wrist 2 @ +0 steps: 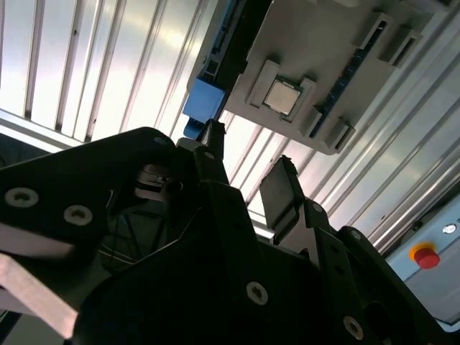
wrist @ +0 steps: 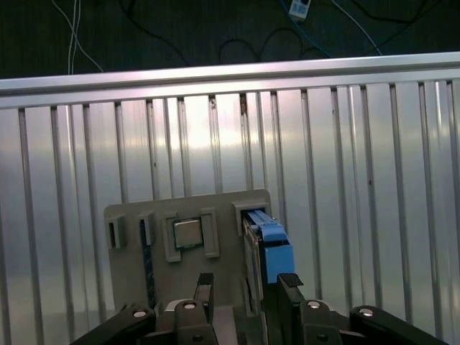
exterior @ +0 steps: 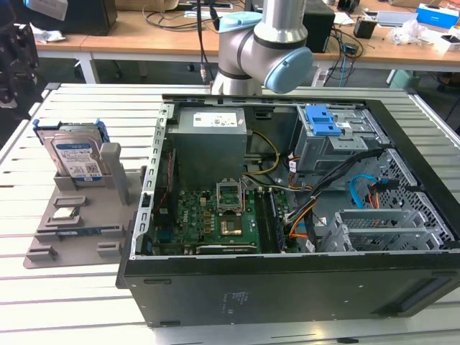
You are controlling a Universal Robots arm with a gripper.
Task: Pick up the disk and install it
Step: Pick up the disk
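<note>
- On the exterior view's left, the disk stands upright in a grey holder on the slatted table, just beside the open computer case. The arm rises behind the case.
- In the second wrist view, the gripper hangs with its fingers spread, grasping nothing. The disk and a chip lie beyond it.
- In the first wrist view, the released gripper is near the disk, which stands edge-on beside the chip.

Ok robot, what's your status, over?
Gripper open, holding nothing. Disk upright in grey holder, near the gripper, not gripped. Nothing blocking it.
</note>
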